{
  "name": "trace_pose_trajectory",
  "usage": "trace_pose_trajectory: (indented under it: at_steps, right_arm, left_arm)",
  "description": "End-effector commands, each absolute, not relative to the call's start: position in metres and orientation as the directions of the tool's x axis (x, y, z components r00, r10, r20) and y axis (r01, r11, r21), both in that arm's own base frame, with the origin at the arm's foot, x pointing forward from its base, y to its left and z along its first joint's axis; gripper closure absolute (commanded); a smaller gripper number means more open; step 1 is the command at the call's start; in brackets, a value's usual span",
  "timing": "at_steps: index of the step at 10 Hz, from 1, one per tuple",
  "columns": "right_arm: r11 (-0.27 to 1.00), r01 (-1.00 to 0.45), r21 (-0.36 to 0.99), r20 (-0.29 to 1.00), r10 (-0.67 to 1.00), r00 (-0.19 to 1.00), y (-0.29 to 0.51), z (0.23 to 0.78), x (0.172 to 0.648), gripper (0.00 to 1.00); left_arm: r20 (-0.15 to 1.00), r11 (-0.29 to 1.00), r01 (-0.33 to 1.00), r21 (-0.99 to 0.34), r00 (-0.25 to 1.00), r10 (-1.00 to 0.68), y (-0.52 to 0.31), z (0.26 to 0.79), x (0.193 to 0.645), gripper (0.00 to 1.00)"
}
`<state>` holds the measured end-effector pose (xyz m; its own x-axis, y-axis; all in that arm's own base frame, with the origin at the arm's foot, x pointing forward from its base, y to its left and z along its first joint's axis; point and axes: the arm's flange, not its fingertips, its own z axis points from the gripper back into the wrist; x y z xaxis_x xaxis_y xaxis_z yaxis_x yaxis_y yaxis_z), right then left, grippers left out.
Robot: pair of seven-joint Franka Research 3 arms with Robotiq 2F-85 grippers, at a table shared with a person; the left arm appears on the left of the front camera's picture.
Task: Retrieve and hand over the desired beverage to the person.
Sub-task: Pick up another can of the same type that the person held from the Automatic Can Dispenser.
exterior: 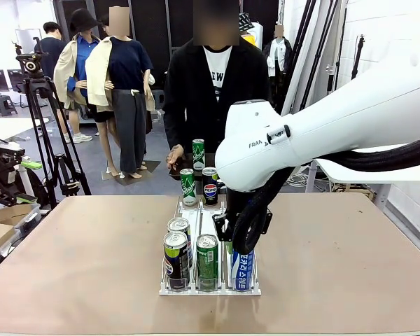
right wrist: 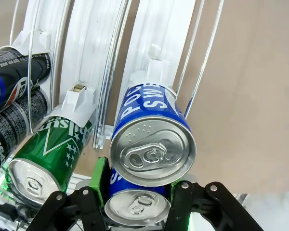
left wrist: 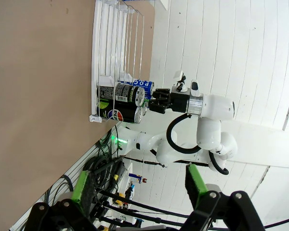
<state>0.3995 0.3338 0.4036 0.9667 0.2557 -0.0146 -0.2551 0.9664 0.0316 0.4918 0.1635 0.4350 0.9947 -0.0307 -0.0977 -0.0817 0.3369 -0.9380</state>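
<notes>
A white three-lane rack is sitting on the tan table, and its near end is carrying cans in every lane. A black can is standing at the front of the left lane with a second black can queuing behind it. A green can is fronting the middle lane, and the blue can is occupying the front of the right lane, with a second blue can sitting right behind it in the right wrist view. At the rack's far end another green can and a dark cola can are standing side by side. A third green can is showing beyond them, just beside the person's hand. The right gripper is reaching down from above and clamping the blue can between its green pads, one on each side near the rim. That can is standing upright, its long axis running vertical and its pull-tab lid facing up toward the wrist. The left gripper is hanging well apart from the rack with its fingers spread wide, grasping nothing.
</notes>
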Motion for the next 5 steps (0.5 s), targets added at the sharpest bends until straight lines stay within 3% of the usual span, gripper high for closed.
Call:
trace_pose_trajectory:
  at_steps: [1, 5]
  right_arm:
    - [0.965, -0.261, 0.032, -0.012, 0.262, 0.965, 0.3343, 0.4035, 0.3994, 1.00]
    - [0.965, -0.261, 0.032, -0.012, 0.262, 0.965, 0.3343, 0.4035, 0.3994, 1.00]
  left_arm:
    - [-0.093, 0.343, -0.081, -0.936, 0.995, -0.018, 0.1625, 0.4350, 0.4894, 0.00]
    - [-0.093, 0.343, -0.081, -0.936, 0.995, -0.018, 0.1625, 0.4350, 0.4894, 0.00]
